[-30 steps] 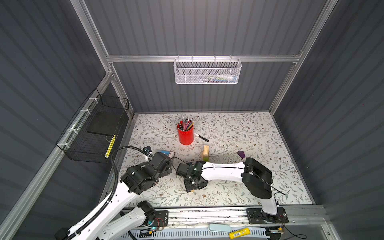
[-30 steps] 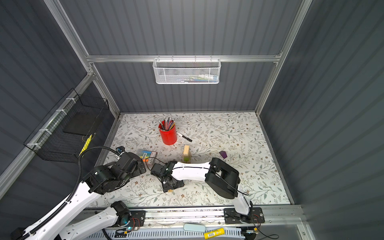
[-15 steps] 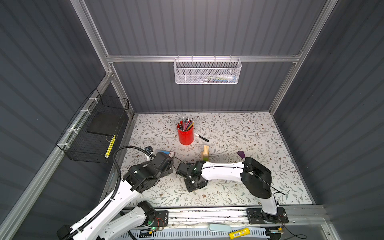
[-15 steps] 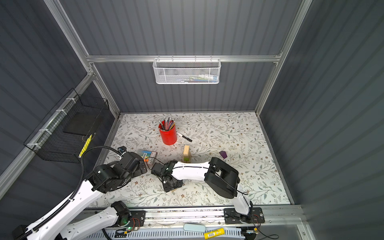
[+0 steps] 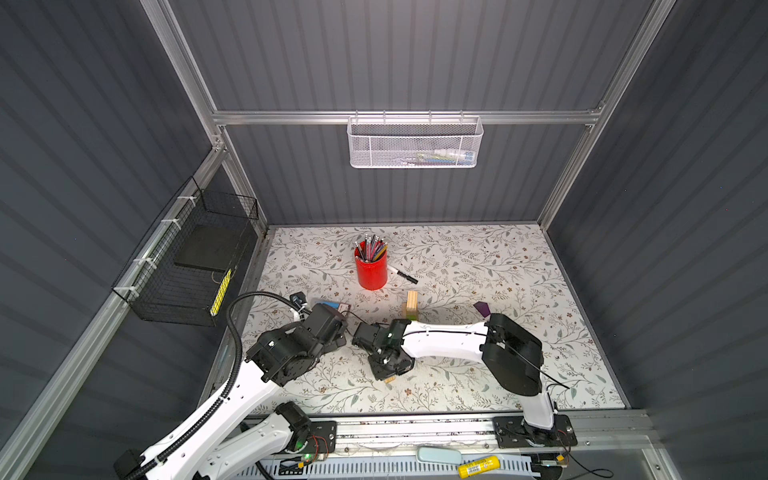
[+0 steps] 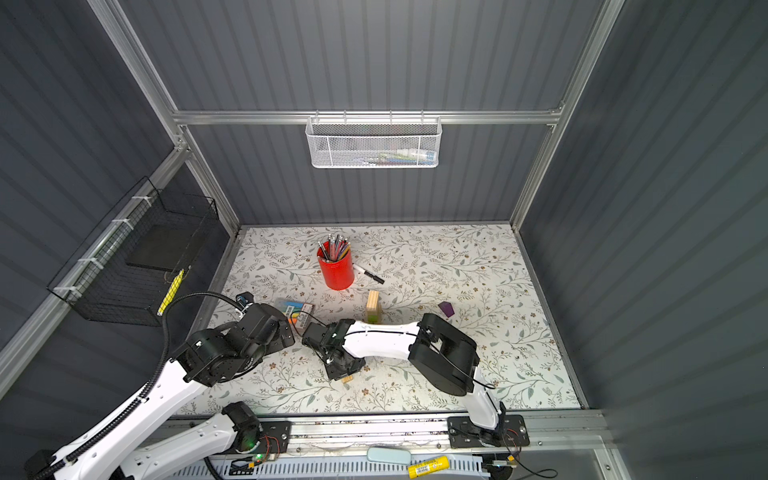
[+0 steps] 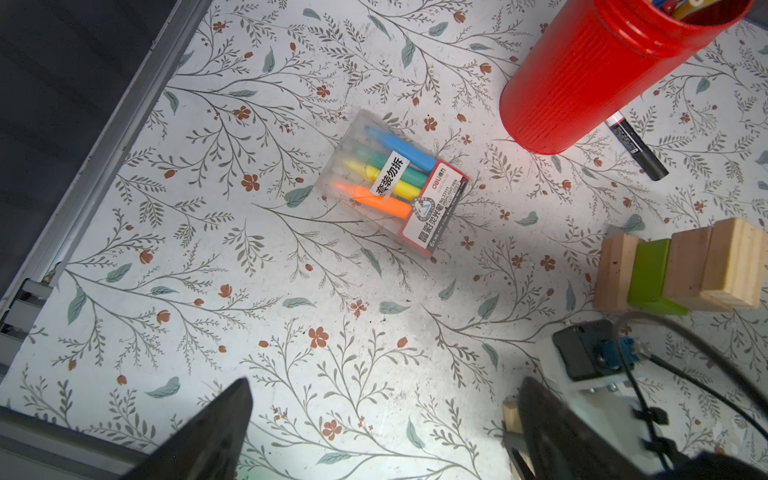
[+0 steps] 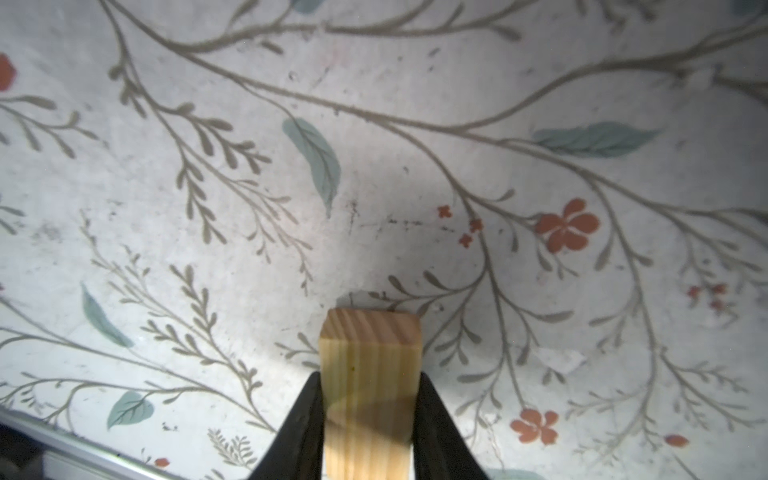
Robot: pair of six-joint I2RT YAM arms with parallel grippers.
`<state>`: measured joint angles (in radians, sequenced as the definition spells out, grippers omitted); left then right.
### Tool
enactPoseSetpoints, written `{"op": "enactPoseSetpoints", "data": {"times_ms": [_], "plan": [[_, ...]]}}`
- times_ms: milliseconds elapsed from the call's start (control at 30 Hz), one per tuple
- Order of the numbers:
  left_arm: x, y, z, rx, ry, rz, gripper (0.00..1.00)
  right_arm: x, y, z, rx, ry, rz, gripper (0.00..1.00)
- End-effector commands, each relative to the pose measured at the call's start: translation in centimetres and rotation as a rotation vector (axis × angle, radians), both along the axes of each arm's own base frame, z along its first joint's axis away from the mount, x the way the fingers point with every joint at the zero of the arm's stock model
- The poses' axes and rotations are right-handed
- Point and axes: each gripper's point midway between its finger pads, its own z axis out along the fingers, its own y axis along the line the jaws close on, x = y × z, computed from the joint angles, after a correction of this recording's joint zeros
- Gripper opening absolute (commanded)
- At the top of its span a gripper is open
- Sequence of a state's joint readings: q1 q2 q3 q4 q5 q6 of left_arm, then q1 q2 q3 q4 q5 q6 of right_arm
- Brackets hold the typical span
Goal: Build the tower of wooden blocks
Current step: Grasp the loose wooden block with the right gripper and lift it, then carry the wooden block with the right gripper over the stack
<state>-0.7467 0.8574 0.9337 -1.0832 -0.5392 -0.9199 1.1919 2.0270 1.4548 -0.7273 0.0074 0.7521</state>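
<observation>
Found the right hand [image 8: 368, 384] clamped on a pale wood block [image 8: 370, 353], one finger pressed flat to each long side, end grain poking out beyond the fingertips. Located it low over the tabletop [image 8: 208, 187] near the front rail. Cannot tell whether resting or just lifted clear.

Found the left hand [image 7: 382, 436] spread wide and empty, hanging above bare tabletop near the highlighter pack [image 7: 395, 187].

Located the tower [image 7: 673, 270] well apart from the held block, beyond the right forearm and near the red pencil cup [image 5: 371, 270]. Counted at least four tiers in the left wrist view: pale, lime green block [image 7: 650, 274], pale, pale. Noted the purple block [image 5: 482, 308] lying alone on the tabletop to the tower's right in both top views, not yet stacked.

Judged the held block light, rigid and unvarnished, with fair friction against the pads and no risk of crushing. Rated a hold across the long sides as sound. Unable to confirm how far along the length the grip sits, with the rest hidden under the hand. Recommend carrying it level and setting it down square on the top tier, then letting go only on full contact — a stack this narrow looks liable to topple at any sideways nudge.
</observation>
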Motion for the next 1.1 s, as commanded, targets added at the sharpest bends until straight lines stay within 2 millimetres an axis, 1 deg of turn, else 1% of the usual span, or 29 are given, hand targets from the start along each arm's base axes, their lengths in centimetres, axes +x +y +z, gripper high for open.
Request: {"op": "enactPoseSetpoints", "data": {"times_ms": [0, 67, 200, 233, 267, 367, 467, 533, 667, 800, 900, 1067], "plan": [[0.3, -0.2, 1.0, -0.005, -0.022, -0.020, 0.99, 0.7, 0.3, 4.5, 0.093, -0.064, -0.015, 0.28], [0.5, -0.4, 1.4, -0.009, -0.034, -0.032, 1.00, 1.1, 0.0, 6.7, 0.124, -0.098, -0.035, 0.28], [1.2, -1.1, 2.0, -0.008, -0.065, -0.064, 0.99, 2.0, -1.2, 10.1, 0.151, -0.159, -0.082, 0.29], [1.3, -1.1, 1.9, -0.001, -0.062, -0.070, 1.00, 2.5, -1.7, 10.9, 0.147, -0.172, -0.097, 0.29], [1.8, -1.6, 2.1, -0.012, -0.079, -0.076, 1.00, 3.1, -2.5, 11.6, 0.136, -0.185, -0.121, 0.29], [2.5, -2.5, 1.8, -0.015, -0.084, -0.099, 1.00, 5.0, -4.6, 14.0, 0.124, -0.247, -0.181, 0.29], [3.1, -3.1, 1.3, -0.016, -0.089, -0.110, 1.00, 7.1, -6.7, 15.9, 0.106, -0.309, -0.226, 0.29], [3.5, -3.6, 0.9, -0.017, -0.094, -0.122, 1.00, 8.3, -7.5, 16.9, 0.103, -0.332, -0.247, 0.29], [4.4, -4.5, 0.2, -0.010, -0.095, -0.138, 0.99, 11.1, -9.2, 17.4, 0.060, -0.342, -0.311, 0.29], [4.9, -4.7, -0.3, 0.003, -0.099, -0.135, 1.00, 13.4, -10.1, 17.2, 0.054, -0.335, -0.377, 0.29], [5.2, -5.1, -0.8, -0.004, -0.101, -0.134, 0.99, 14.4, -9.7, 16.6, 0.082, -0.292, -0.413, 0.28], [5.6, -5.5, -1.8, -0.001, -0.086, -0.126, 0.99, 15.6, -8.7, 15.2, 0.064, -0.251, -0.440, 0.28]]}}
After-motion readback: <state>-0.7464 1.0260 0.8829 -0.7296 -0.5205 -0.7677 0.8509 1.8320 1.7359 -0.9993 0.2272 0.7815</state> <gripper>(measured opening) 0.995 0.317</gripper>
